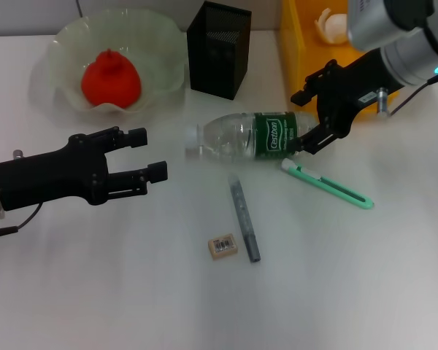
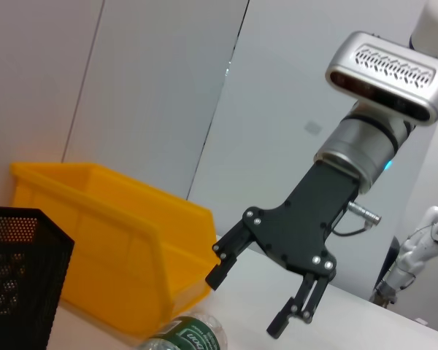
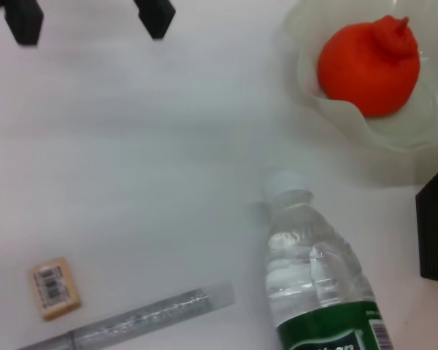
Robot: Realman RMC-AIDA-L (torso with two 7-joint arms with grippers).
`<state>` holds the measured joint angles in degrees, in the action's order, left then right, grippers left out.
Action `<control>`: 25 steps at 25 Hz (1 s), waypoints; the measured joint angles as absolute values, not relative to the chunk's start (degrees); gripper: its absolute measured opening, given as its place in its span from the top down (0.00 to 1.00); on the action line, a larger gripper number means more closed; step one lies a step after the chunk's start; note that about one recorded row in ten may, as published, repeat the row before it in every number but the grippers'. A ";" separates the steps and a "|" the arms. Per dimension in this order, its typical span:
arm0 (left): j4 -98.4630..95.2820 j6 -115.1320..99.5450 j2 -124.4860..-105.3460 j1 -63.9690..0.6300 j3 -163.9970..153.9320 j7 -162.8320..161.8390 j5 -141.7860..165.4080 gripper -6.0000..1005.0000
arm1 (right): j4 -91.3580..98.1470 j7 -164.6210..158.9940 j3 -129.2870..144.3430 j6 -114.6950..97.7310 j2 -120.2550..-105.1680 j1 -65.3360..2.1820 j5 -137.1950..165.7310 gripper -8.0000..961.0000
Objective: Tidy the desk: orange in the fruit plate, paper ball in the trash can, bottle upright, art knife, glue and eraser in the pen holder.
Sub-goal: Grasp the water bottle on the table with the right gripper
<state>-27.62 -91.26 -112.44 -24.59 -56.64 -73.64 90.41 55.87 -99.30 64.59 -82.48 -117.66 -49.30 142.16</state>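
The orange (image 1: 109, 79) lies in the pale fruit plate (image 1: 58, 44). In the yellow trash can (image 1: 296, 51) sits the paper ball (image 1: 332, 25). A clear bottle (image 1: 252, 135) with a green label lies on its side at mid-table. My right gripper (image 1: 305, 120) is open, its fingers straddling the bottle's base end. In front lie the green art knife (image 1: 327, 184), the grey glue stick (image 1: 244, 219) and the eraser (image 1: 223, 246). My left gripper (image 1: 147, 154) hovers open and empty left of the bottle's cap. The black mesh pen holder (image 1: 219, 47) stands behind the bottle.
The left wrist view shows the right gripper (image 2: 247, 302) above the bottle (image 2: 186, 335), beside the yellow bin (image 2: 109, 233) and the pen holder (image 2: 22, 277). In the right wrist view are the bottle (image 3: 314, 277), orange (image 3: 369, 65), eraser (image 3: 55, 288) and glue (image 3: 131, 321).
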 joint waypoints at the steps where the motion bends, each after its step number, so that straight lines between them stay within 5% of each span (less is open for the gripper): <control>1: -27.62 -91.24 -112.46 -24.53 -56.50 -73.66 90.37 0.17 | 55.87 -99.30 64.59 -82.48 -117.66 -49.30 142.16 0.16; 8: -27.54 -91.06 -112.62 -24.21 -55.36 -73.72 90.61 0.17 | 52.96 -94.96 67.40 -75.79 -119.05 -49.05 142.18 0.16; 25: -27.51 -90.78 -112.64 -24.23 -55.02 -73.74 90.31 0.17 | 41.57 -92.65 73.53 -61.73 -119.47 -52.67 141.50 0.17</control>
